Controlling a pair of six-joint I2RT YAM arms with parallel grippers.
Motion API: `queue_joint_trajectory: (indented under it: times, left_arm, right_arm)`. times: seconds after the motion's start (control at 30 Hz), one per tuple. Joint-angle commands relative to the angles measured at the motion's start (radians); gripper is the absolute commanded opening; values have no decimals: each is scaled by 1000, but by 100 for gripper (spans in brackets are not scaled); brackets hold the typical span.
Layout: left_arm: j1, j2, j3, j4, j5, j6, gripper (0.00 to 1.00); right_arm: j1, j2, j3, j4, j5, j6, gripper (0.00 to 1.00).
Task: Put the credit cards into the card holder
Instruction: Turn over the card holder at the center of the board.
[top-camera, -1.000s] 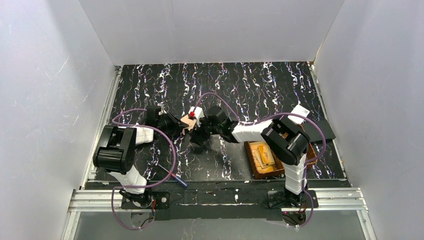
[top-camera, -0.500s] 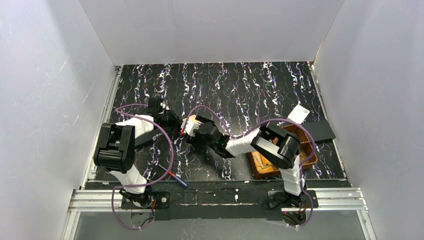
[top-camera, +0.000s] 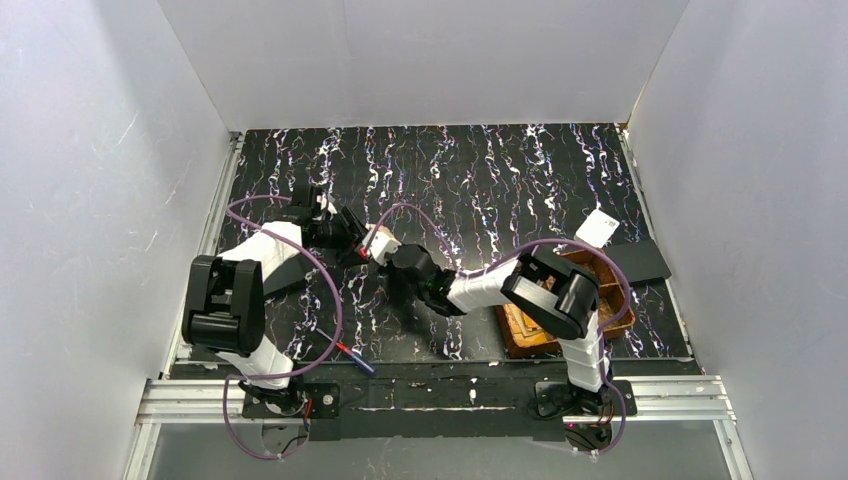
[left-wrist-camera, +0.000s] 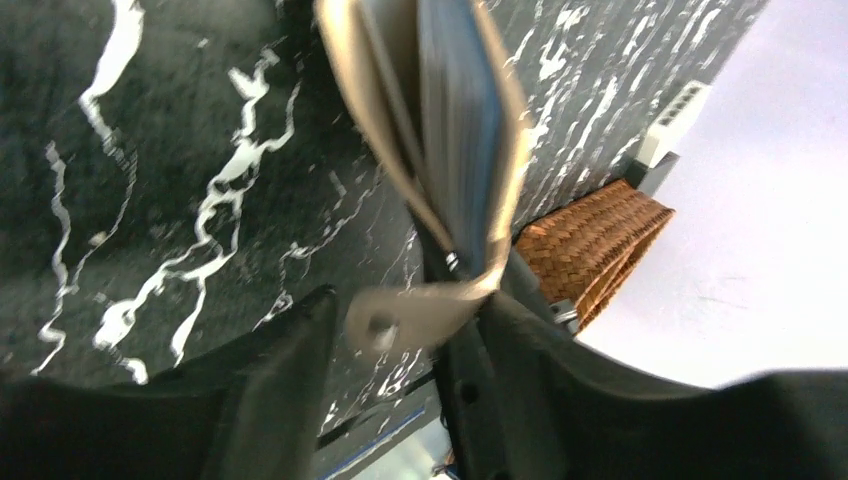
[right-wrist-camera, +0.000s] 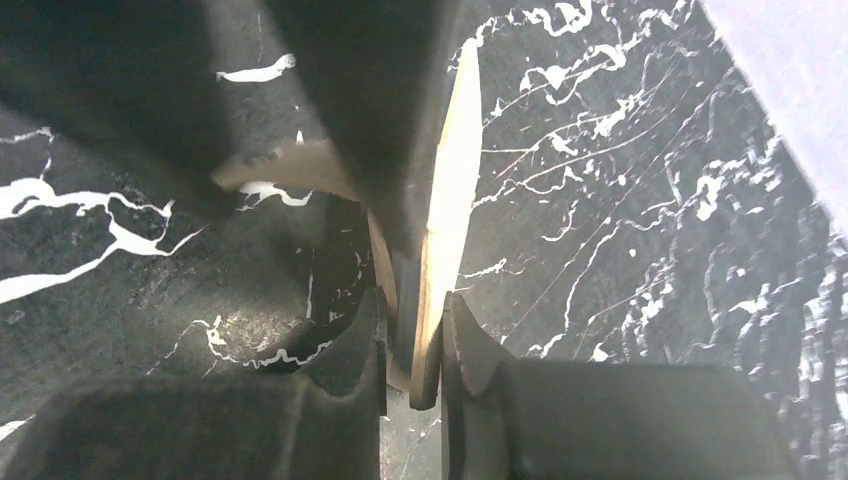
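The right gripper (right-wrist-camera: 415, 320) pinches the tan card (right-wrist-camera: 452, 170) holder by its edge, jaws nearly closed. Just ahead, the left gripper (left-wrist-camera: 410, 310) faces it. Only its wrist camera shows the tan card holder around a blue card between its fingers, and I cannot tell whether they are gripped. A woven basket (left-wrist-camera: 590, 240) lies well beyond.

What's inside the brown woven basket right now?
A tan stack of cards lies in the near-left part of the basket. The right arm crosses above and hides the rest of its inside.
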Motion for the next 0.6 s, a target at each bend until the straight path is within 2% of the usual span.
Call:
queue_joint_trajectory:
  times: [0.0,0.1,0.2,0.27,0.33,0.4,0.57]
  left_arm:
    - [15,-105,73,-229,-74,174,66]
    - [23,-183,109,-314,-158,259,74]
    - [27,-239,113,-355,-217,300,75]
    - [29,-266,89,-351,-223,292,75]
    - [28,-290,52,-333,-218,271,74]
    - [28,-319,10,-304,-222,245,73]
    - [28,-352,-77,-221,-217,208,68]
  right_arm:
    - [-47,-55,18,-207,-226,327,1]
    - [-119,-85,-8,-219,-495,597,1]
    - [-199,-70,-38,-150,-780,898,1]
    - [-225,-58,-62,-116,-882,1067,1]
    - [-241,-55,-108,-45,-929,1250,1]
    - [-248,-67,-172,24,-921,1348,1]
    - [-251,-88,-211,-74,-790,1351,3]
